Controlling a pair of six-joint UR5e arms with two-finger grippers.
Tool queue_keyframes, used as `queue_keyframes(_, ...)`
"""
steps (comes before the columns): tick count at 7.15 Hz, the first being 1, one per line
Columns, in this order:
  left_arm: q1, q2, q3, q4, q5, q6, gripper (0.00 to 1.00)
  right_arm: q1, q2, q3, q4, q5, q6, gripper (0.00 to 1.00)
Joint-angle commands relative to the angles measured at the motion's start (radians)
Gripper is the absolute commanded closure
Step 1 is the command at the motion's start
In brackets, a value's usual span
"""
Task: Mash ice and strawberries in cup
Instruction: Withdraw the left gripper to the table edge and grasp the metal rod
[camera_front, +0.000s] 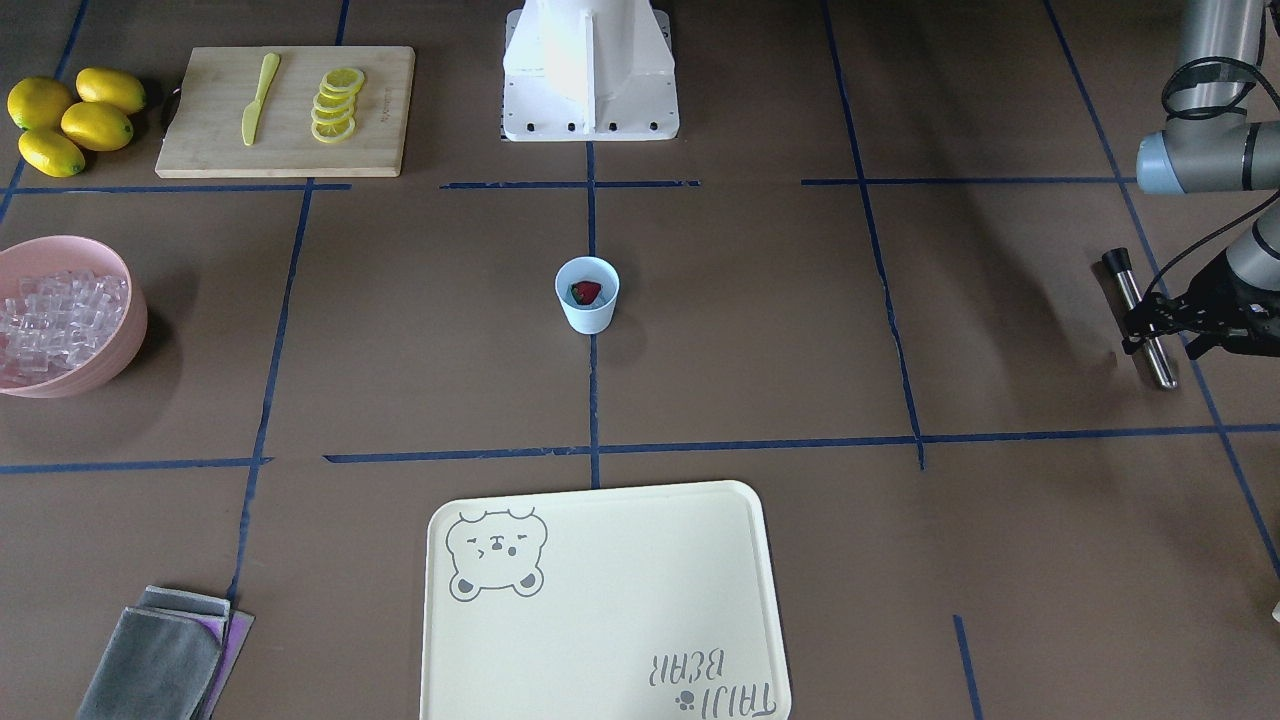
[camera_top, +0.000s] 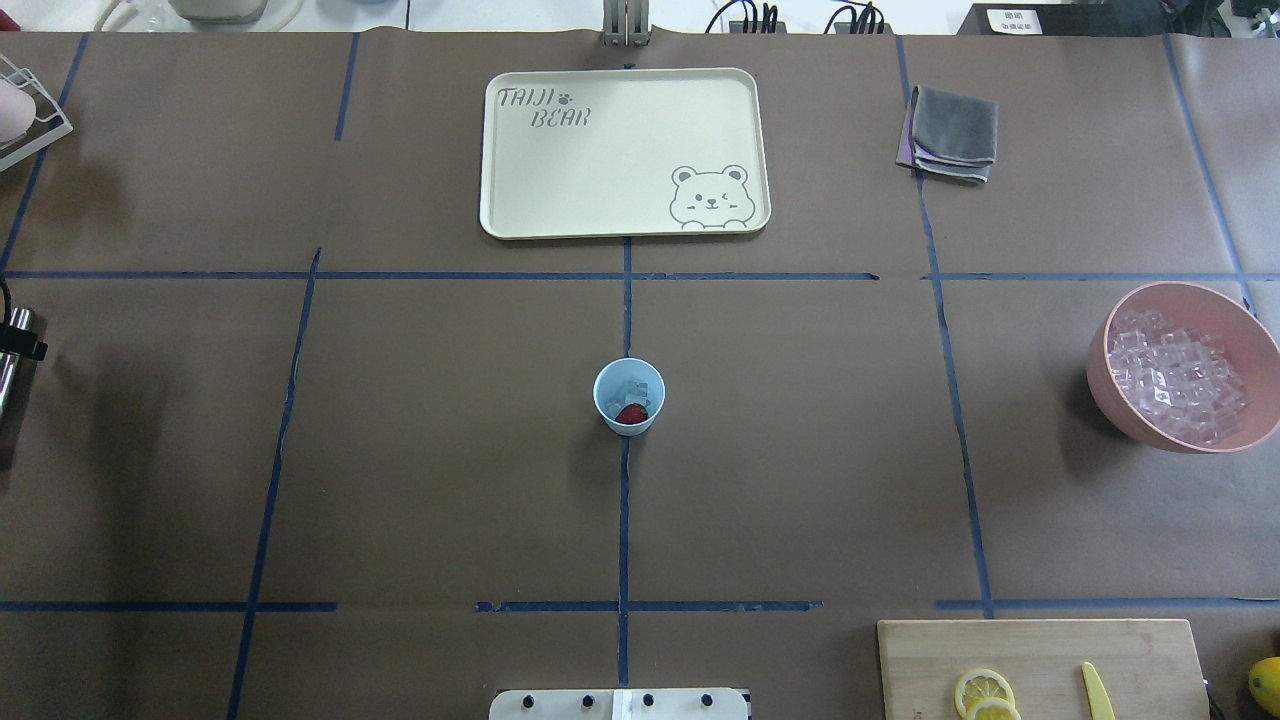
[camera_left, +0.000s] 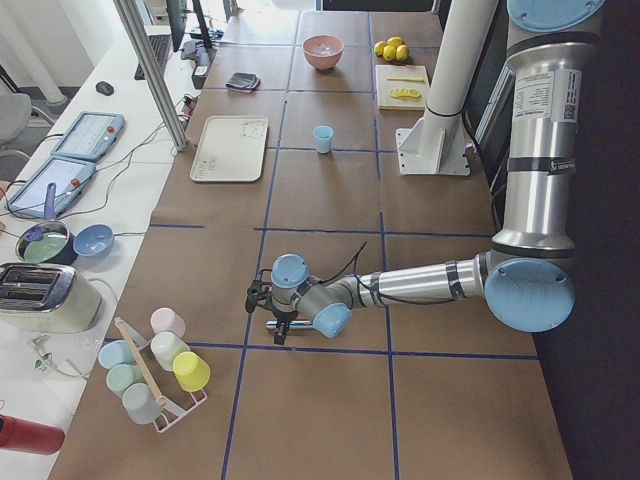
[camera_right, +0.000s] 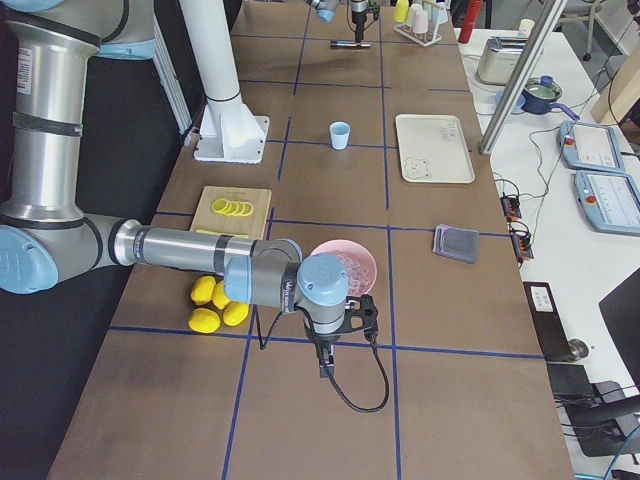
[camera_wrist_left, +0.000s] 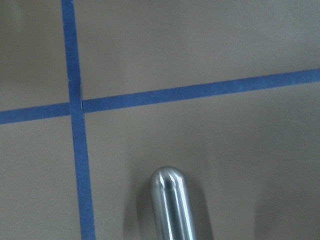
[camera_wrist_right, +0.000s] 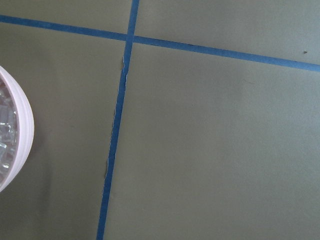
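You read "TAIJI BEAR" on the cream tray (camera_top: 620, 150), at its 10 o'clock corner in the overhead view (the cutting board (camera_front: 290, 150) print is too small to read).

table (camera_top: 400, 450) brown | cup (camera_front: 587, 316) | tray (camera_top: 620, 150) | bowl (camera_top: 1100, 395) | board (camera_front: 210, 130) | cloth (camera_top: 955, 125) | lemons (camera_front: 75, 120)

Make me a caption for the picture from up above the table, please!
Light-blue cup with ice and a strawberry at mid-table, bear tray beyond, pink bowl of ice cubes at right.

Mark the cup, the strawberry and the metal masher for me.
cup (camera_front: 587, 314): exterior front-facing view, on its outer wall.
strawberry (camera_front: 586, 291): exterior front-facing view, on its red body.
metal masher (camera_front: 1128, 293): exterior front-facing view, on its bare steel shaft.
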Motion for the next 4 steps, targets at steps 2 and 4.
queue_keyframes(2, 0.002, -0.001, -0.003, 0.001, 0.001, 0.006, 1.0, 0.0, -0.002, 0.003, 0.0, 0.0, 0.001, 0.01)
queue_keyframes(4, 0.001, -0.016, -0.035, 0.004, 0.001, 0.006, 1.0, 0.0, -0.002, 0.003, 0.0, 0.0, 0.001, 0.01)
